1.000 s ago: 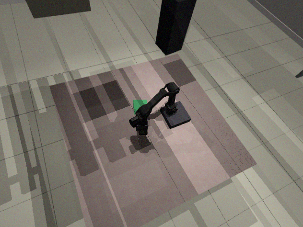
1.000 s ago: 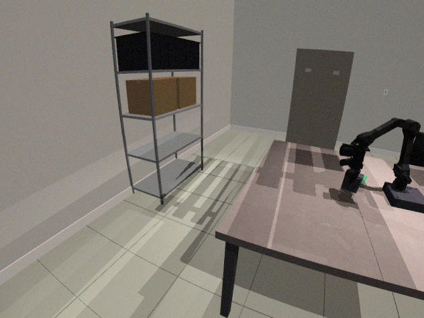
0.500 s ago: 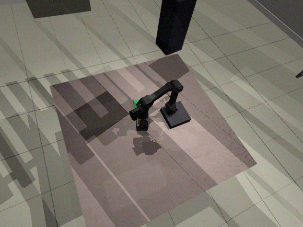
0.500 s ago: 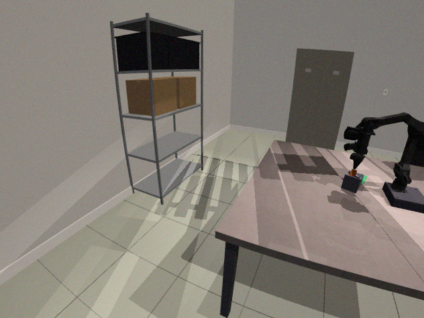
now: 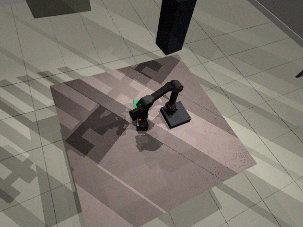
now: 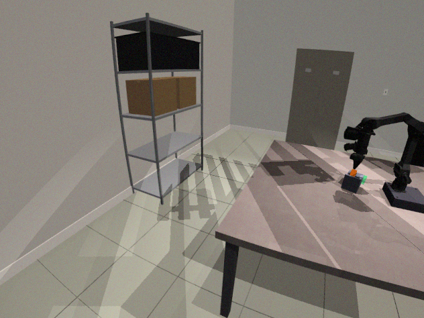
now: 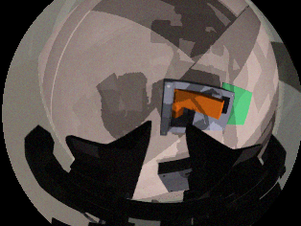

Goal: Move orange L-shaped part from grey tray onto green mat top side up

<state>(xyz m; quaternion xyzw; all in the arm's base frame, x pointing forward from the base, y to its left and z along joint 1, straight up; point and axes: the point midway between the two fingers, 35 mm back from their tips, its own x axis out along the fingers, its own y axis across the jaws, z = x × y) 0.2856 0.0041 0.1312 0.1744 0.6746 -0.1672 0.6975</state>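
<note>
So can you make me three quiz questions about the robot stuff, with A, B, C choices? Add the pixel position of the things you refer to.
1. Where is the orange part (image 5: 139, 119) (image 6: 353, 172) (image 7: 198, 101)?
A) on the mat (image 5: 135, 103) (image 6: 364, 179) (image 7: 242, 105)
B) in the tray (image 5: 142, 129) (image 6: 350, 184) (image 7: 166, 107)
C) on the shelf

2. What colour is the mat?
A) green
B) red
C) yellow

3. How is the gripper (image 5: 144, 123) (image 6: 355, 168) (image 7: 169, 125)?
A) shut tight
B) pinching the orange part
C) open, holding nothing

Answers:
1 B: the wrist view shows it within the tray's walls.
2 A: green shows beside the tray.
3 C: its fingertips stand apart, nothing between them.
</note>
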